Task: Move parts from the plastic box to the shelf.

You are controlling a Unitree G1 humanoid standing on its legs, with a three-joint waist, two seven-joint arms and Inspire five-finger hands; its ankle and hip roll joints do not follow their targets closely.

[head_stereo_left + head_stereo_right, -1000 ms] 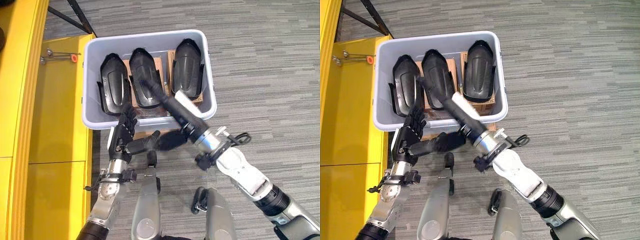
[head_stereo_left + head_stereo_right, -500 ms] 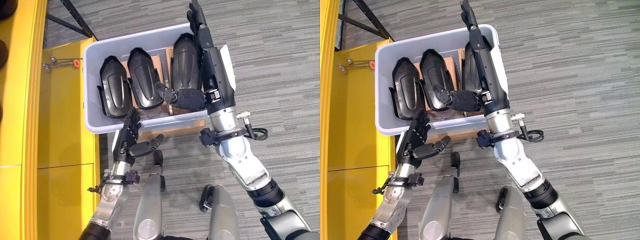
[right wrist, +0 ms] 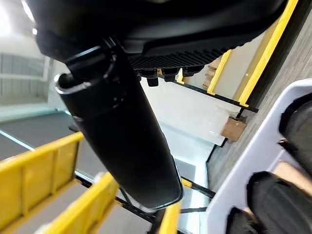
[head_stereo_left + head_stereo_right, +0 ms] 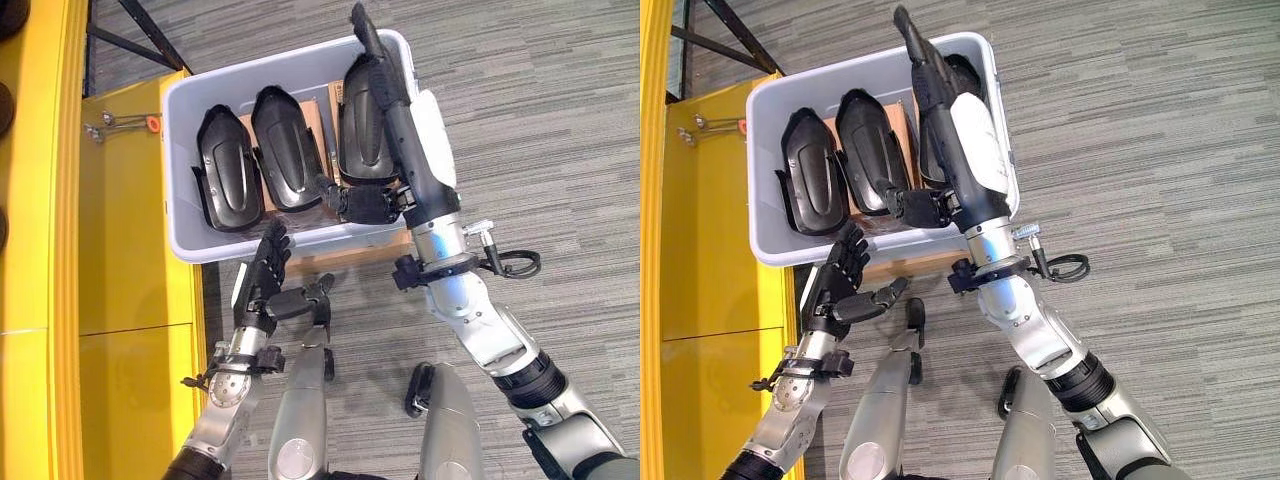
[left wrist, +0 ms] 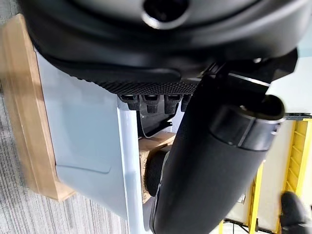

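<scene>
Occupying the 9 o'clock side of the head views, a yellow shelf (image 4: 120, 200) is seen, with a metal tool with an orange tip (image 4: 125, 124) lying on it near 10 o'clock. A pale grey plastic box (image 4: 190, 235) is set at 12 o'clock on a wooden base (image 4: 350, 262), just beside the shelf. Three black moulded parts (image 4: 228, 170) are stood side by side inside it on cardboard. The right hand (image 4: 385, 100) is stretched straight over the rightmost part (image 4: 360, 135), fingers extended and nothing gripped. The left hand (image 4: 268, 280) is held at 7 o'clock below the box's near wall, fingers spread and empty.
</scene>
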